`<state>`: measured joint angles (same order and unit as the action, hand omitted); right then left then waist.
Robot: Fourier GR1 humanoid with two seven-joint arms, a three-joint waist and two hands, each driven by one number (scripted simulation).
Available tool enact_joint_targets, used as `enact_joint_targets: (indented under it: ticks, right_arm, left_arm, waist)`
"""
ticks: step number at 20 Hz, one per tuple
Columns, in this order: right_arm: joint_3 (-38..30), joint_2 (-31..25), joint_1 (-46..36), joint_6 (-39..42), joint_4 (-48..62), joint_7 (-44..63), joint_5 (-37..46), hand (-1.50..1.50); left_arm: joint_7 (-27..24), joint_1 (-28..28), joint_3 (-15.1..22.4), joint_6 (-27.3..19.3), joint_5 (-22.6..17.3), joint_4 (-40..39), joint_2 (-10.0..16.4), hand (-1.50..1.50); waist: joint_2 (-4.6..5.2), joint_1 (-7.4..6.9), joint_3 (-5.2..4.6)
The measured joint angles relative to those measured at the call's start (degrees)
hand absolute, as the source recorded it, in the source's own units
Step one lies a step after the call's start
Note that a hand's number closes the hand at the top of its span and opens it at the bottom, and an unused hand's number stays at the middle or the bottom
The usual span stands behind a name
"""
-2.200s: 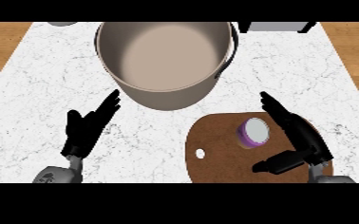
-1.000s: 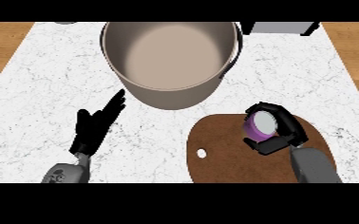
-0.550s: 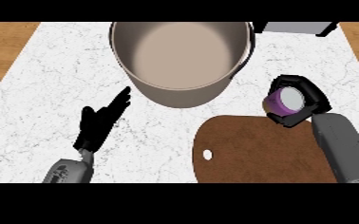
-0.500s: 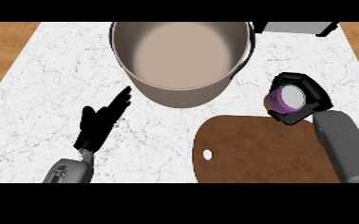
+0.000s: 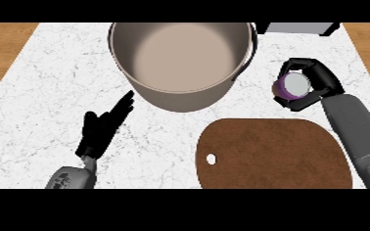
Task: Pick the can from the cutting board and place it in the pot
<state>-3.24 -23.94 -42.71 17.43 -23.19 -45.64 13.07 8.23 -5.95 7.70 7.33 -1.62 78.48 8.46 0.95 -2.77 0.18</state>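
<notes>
Resting at the lower left, the black left hand [image 5: 101, 129] shows open, fingers straight, over the white marbled bench [image 5: 51, 78]. At the lower right lies the brown oval wooden cutting board [image 5: 274, 154]. Above it, at the frame's right, the black right hand [image 5: 324, 78] curls round the small purple can with a pale top [image 5: 293, 84], off the board and beside the wide grey metal pot [image 5: 182, 61]. The can looks rigid, light and probably smooth-walled, so a grasp across its round side seems best.
</notes>
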Motion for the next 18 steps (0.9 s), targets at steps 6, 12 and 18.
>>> enact_joint_targets:
  ticks: [6,12,18]
  right_arm:
    - [0.87,0.55,-5.19,-4.96,-0.01,-1.57,2.9,1.5]
    - [2.15,2.53,-10.54,-8.62,-2.16,3.44,5.7,1.5]
    - [4.54,5.58,-16.77,-9.3,-6.63,13.85,8.42,1.5]
  left_arm:
    - [-0.1,-0.64,-1.04,-0.5,0.38,-1.28,-0.36,0.0]
    - [0.11,0.68,-1.48,-0.08,0.36,-0.74,-0.5,0.0]
    - [0.08,1.08,-2.46,0.63,0.11,-0.4,0.04,0.0]
  waist:
    - [-0.44,1.19,-0.09]
    - [-0.75,1.75,-0.16]
    - [-0.98,2.17,-0.21]
